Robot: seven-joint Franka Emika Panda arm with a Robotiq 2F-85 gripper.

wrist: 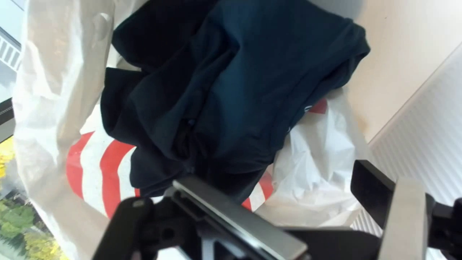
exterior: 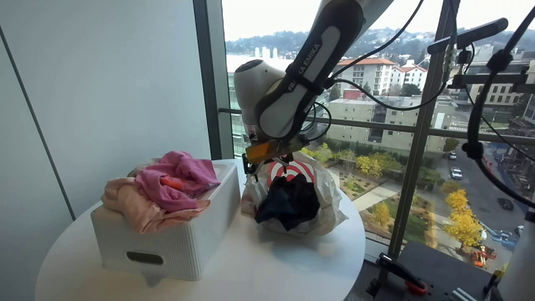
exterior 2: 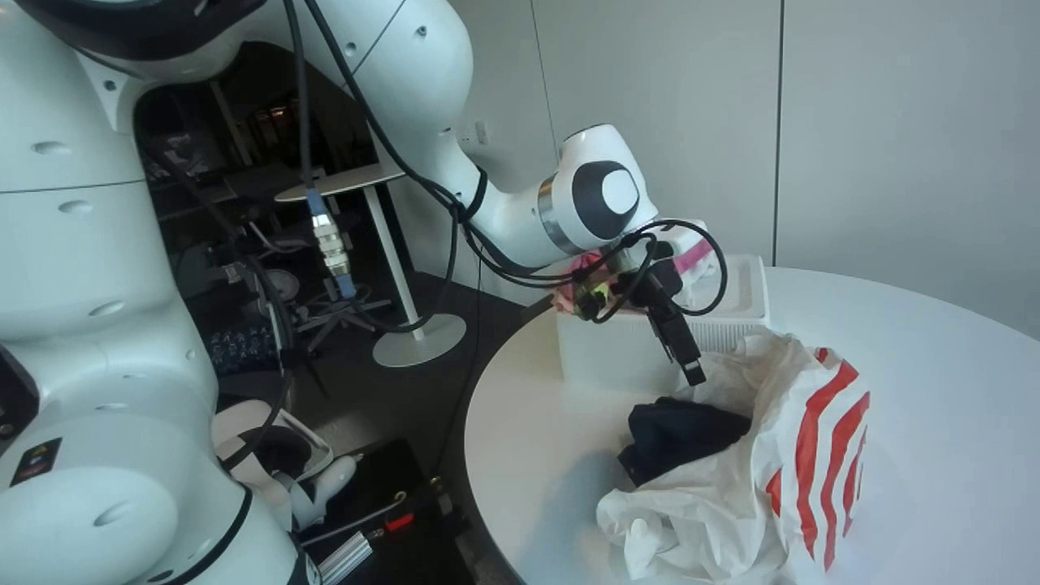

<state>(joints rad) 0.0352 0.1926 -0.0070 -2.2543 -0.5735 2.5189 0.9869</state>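
Checking the gripper (exterior: 271, 175) 1st: got anything?

Nope. Jaws spread wide, nothing btwn them. It hangs just above the dark cloth (wrist: 245, 90); in an exterior view there's a gap under the fingertips (exterior 2: 695, 375), so no contact AFAICT.

& the cloth's where, exactly?

Bunched in the mouth of the bag (exterior 2: 780, 426), on the table (exterior: 246, 259). Bag's white w/ red stripes, mouth to the side, 1 end of the cloth reaching past the rim. Can't tell if that end touches the table. Bin (exterior: 167, 242) is nearby, w/ pink cloth (exterior: 159, 196) & peach cloth (exterior: 129, 200) heaped on top.

How'll it handle?

Prob. light, soft, limp. No stiffness to push against, so fingertips would likely just dent it. Doesn't look slippery or fragile. From 1 small pinch it'd sag & trail, I'd guess.

Best spot to grab?

A raised fold nr the middle, IMO, well in from the rim. Bag looks thin & crinkly, easily nipped along w/ the cloth at the edge. Deep bite on several layers shd hold better than a hem; 1 layer might peel out. How thick the heap is underneath, can't say.
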